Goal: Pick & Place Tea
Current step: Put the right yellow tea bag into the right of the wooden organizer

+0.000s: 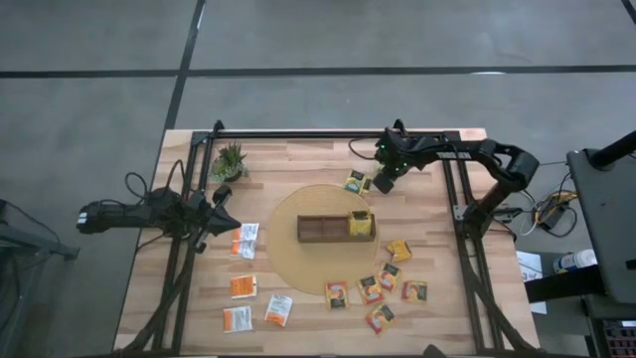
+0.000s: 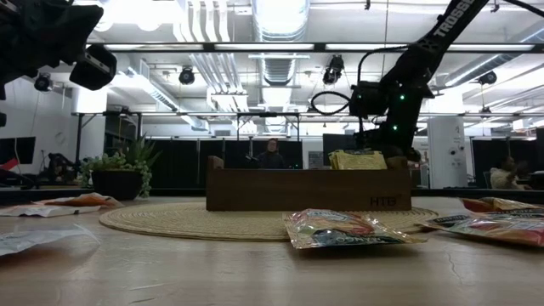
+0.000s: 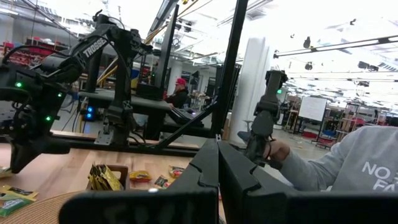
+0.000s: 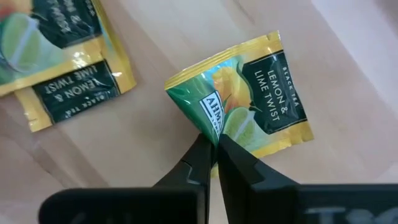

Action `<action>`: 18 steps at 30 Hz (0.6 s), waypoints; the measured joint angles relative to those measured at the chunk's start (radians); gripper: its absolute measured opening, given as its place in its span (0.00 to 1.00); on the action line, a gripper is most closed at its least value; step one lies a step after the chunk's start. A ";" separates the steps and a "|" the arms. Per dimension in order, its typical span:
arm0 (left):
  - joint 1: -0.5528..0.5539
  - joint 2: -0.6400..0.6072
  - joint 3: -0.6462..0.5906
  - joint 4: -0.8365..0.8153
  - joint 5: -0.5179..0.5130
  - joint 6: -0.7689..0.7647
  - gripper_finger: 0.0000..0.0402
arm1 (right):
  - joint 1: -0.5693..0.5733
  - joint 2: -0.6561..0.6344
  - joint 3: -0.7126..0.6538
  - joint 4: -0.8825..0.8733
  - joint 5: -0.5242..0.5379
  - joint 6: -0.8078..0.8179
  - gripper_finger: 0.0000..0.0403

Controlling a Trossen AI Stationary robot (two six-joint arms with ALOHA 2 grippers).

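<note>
My right gripper (image 4: 214,142) is shut on a yellow-green tea sachet (image 4: 249,99) printed "Lemon & Lime Twist". It is near the table's far edge, beside two more yellow-green sachets (image 4: 68,56) lying flat on the wood (image 1: 356,182). The dark wooden tray (image 1: 323,228) sits on a round woven mat, with yellow-green sachets standing in its right compartment (image 1: 360,224). My left gripper (image 3: 217,168) is shut on nothing and hovers at the table's left side (image 1: 224,204). My right gripper pinches the sachet's edge near one corner (image 4: 208,121) between its two fingertips, coming from above. The foil buckles where the fingers meet. The sachet sits tilted and looks raised off the wood, the rest of it jutting out past the fingertips.
Orange-brown sachets (image 1: 383,283) lie scattered near the table's near right. White-and-orange sachets (image 1: 244,241) lie near left. A small potted plant (image 1: 230,159) stands at the far left. The black frame rails (image 1: 457,199) run along both sides. A person in a grey sleeve (image 3: 336,168) is beyond the table.
</note>
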 joint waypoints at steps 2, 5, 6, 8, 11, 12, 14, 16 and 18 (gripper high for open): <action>0.000 0.000 0.000 0.000 0.000 0.000 0.00 | 0.007 -0.021 0.000 -0.008 0.000 0.001 0.03; 0.000 0.000 0.000 0.000 0.000 0.000 0.00 | 0.035 -0.066 0.000 -0.019 0.000 0.005 0.03; 0.000 0.000 0.000 0.000 0.000 0.000 0.00 | 0.048 -0.083 0.000 -0.024 0.000 0.009 0.03; 0.000 0.000 0.000 0.000 0.000 0.000 0.00 | 0.080 -0.125 0.000 -0.038 0.001 0.017 0.03; 0.000 0.000 0.000 0.000 0.000 0.000 0.00 | 0.147 -0.197 0.000 -0.067 0.037 0.023 0.03; 0.000 0.000 0.000 0.000 0.000 0.000 0.00 | 0.175 -0.223 0.000 -0.078 0.055 0.027 0.03; 0.000 0.000 0.000 0.000 0.000 0.000 0.00 | 0.237 -0.273 0.000 -0.104 0.107 0.038 0.03; 0.000 0.000 0.000 0.000 0.000 0.000 0.00 | 0.312 -0.321 0.000 -0.136 0.173 0.053 0.03; 0.000 0.000 0.000 0.000 0.000 0.000 0.00 | 0.394 -0.359 0.000 -0.169 0.250 0.069 0.03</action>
